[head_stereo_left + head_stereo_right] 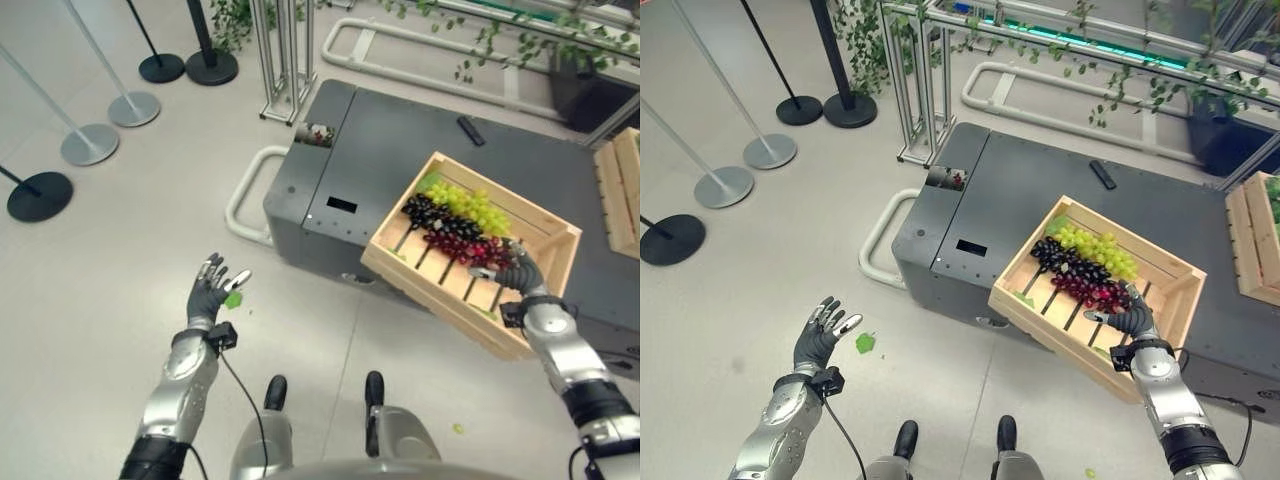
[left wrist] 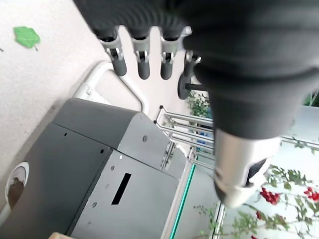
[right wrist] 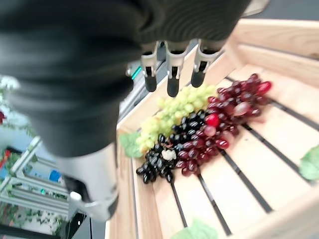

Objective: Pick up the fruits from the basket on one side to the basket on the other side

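- Closest to the head camera is the left hand [image 1: 212,290], held out over the bare floor, well away from the crate. Fingers are spread and relaxed with nothing in them.
- A small green leaf [image 1: 865,343] lies on the floor just beside that hand. The left wrist view catches it too, past the straight fingertips.
- The right hand [image 1: 1129,319] is over the near part of the wooden crate [image 1: 556,232], reaching in above the slatted bottom.
- In the right wrist view its fingers [image 3: 172,73] hang straight and loose, gripping nothing. The thumb sticks out to the side, also empty.
- The fruit is all grapes, piled in the crate's far-left corner: green grapes [image 1: 472,205] furthest back, black grapes [image 1: 432,214] in the middle-left, red grapes [image 1: 468,248] nearest the right hand.
- The red bunch sits just ahead of the fingertips. Whether they touch can't be told from the head views, and in the wrist view the tips look to be apart from the fruit.
- A couple of green leaves lie on the crate slats near the front.
- The crate sits tilted at an angle on a dark grey platform [image 1: 380,140], its near corner hanging over the edge.
- A second wooden crate [image 1: 1256,235] sits at the platform's far right.
- A small black remote-like thing [image 1: 1102,174] lies on the platform behind the crate.
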`<state>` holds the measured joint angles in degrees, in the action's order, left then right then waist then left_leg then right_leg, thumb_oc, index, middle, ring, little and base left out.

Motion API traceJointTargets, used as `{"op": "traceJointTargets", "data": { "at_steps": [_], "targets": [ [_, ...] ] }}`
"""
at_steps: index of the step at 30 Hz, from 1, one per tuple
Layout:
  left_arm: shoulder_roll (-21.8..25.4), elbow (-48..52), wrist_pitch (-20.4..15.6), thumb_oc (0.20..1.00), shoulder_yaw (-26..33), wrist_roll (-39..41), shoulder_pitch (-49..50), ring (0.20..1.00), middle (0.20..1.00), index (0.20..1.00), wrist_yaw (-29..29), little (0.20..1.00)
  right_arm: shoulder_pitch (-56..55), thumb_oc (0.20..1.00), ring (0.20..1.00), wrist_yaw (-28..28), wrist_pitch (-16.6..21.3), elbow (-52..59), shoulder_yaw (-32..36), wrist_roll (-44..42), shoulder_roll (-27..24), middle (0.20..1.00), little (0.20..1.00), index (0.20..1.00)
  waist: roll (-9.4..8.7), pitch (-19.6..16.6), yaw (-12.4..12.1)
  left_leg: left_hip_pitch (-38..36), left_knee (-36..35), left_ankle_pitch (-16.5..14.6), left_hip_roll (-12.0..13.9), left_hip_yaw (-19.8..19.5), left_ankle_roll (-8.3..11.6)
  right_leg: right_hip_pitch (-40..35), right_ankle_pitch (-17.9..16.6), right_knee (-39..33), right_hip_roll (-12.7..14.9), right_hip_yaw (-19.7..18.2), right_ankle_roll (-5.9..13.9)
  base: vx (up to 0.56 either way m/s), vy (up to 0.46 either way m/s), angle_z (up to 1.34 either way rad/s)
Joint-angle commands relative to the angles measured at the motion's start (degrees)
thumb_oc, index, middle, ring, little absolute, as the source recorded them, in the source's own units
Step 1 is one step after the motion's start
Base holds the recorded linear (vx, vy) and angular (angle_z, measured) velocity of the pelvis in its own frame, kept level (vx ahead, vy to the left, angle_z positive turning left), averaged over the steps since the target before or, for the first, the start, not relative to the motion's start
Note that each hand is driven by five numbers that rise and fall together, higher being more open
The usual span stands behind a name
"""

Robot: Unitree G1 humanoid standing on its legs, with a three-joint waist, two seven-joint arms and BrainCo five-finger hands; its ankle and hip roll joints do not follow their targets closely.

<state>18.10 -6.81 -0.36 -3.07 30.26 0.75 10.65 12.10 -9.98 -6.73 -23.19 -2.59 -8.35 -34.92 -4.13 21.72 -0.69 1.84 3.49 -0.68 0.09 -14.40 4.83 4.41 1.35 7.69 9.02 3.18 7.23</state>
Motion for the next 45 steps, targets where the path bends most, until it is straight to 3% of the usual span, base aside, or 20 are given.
{"op": "traceJointTargets", "data": {
  "at_steps": [1,4,9,13,18,24,32,37,45],
  "targets": [
    [0.2,2.0,-2.7,1.000,0.4,1.6,-1.3,1.000,1.000,1.000,-0.6,1.000,4.9,1.000,1.000,0.1,0.9,-0.1,-1.2,2.2,-4.6,1.000,1.000,1.000,-0.71,-2.3,-0.3,-4.5,2.1,-10.7,-2.5,-1.4,-2.47,8.2,-4.0,-4.2,1.4,-0.6,2.95,0.09,-0.185,0.26],
    [-0.1,2.4,-3.0,1.000,-0.3,3.0,-1.2,1.000,1.000,1.000,0.1,1.000,8.3,1.000,1.000,-0.3,0.3,-2.8,-3.2,3.1,-8.4,1.000,1.000,1.000,0.73,-1.7,-0.5,-2.6,3.2,-10.0,-0.7,-2.4,-0.77,7.0,-2.9,-5.6,0.8,1.9,1.96,0.11,-0.190,0.30],
    [-0.6,3.2,-3.3,1.000,-1.8,3.2,-1.9,1.000,1.000,1.000,0.4,1.000,11.8,1.000,1.000,-1.3,-0.1,-6.0,-4.3,3.3,-11.4,1.000,1.000,1.000,2.09,0.1,-0.6,0.2,3.5,-8.1,-0.3,-1.8,0.65,6.4,-2.2,-6.8,1.6,4.1,1.55,0.04,-0.083,0.28],
    [-0.8,4.0,-3.5,1.000,-3.2,2.8,-3.2,1.000,1.000,1.000,0.5,1.000,15.6,1.000,1.000,-0.8,-1.1,-9.6,-6.7,4.7,-13.7,1.000,1.000,1.000,3.02,2.6,-0.4,3.1,3.4,-6.4,0.4,3.0,1.51,6.4,-1.4,-6.9,2.5,6.4,1.11,0.00,-0.027,0.23],
    [-0.1,5.7,-3.5,1.000,-3.6,2.5,-3.6,1.000,1.000,1.000,1.1,1.000,21.2,1.000,1.000,-0.2,-2.3,-14.7,-10.8,5.9,-14.6,1.000,1.000,1.000,3.28,4.5,-0.5,4.3,1.5,-5.6,1.4,4.0,1.20,8.8,-1.3,-5.7,2.2,6.4,1.24,-0.03,-0.014,0.18],
    [0.9,7.6,-3.7,1.000,-4.4,1.6,-4.8,1.000,1.000,1.000,1.5,1.000,29.0,1.000,1.000,-0.2,-2.6,-28.9,-16.2,5.7,-14.0,1.000,1.000,1.000,3.08,8.1,-1.0,5.9,1.6,-5.3,0.6,4.1,0.73,11.8,-1.7,-3.0,2.9,5.5,1.57,-0.02,0.008,-0.01],
    [0.9,9.3,-4.2,1.000,-5.7,1.0,-5.9,1.000,1.000,1.000,2.2,1.000,35.0,1.000,1.000,0.5,-3.2,-42.1,-21.0,8.1,-12.3,1.000,1.000,1.000,3.42,8.1,-1.3,9.1,0.9,-4.7,-0.1,3.5,0.45,15.7,-2.3,-2.4,3.2,5.1,1.93,0.00,0.000,0.00],
    [0.8,9.5,-4.4,1.000,-6.7,0.8,-6.6,1.000,1.000,1.000,2.4,1.000,37.4,1.000,1.000,-0.1,-3.4,-46.8,-21.8,8.9,-11.5,1.000,1.000,1.000,3.87,8.1,-1.3,10.5,0.9,-4.5,-0.2,3.3,0.50,17.2,-2.4,-2.3,3.3,5.0,1.97,0.00,-0.002,0.01],
    [-0.2,9.4,-4.1,1.000,-5.8,0.4,-6.6,1.000,1.000,1.000,4.5,1.000,34.4,1.000,1.000,-6.9,-1.6,-43.0,-13.4,0.5,-12.2,1.000,1.000,1.000,3.88,8.1,-0.6,11.9,0.4,-4.1,0.2,2.9,0.55,19.3,-2.3,-1.9,2.9,4.9,2.07,0.00,0.000,0.00]
  ]
}}
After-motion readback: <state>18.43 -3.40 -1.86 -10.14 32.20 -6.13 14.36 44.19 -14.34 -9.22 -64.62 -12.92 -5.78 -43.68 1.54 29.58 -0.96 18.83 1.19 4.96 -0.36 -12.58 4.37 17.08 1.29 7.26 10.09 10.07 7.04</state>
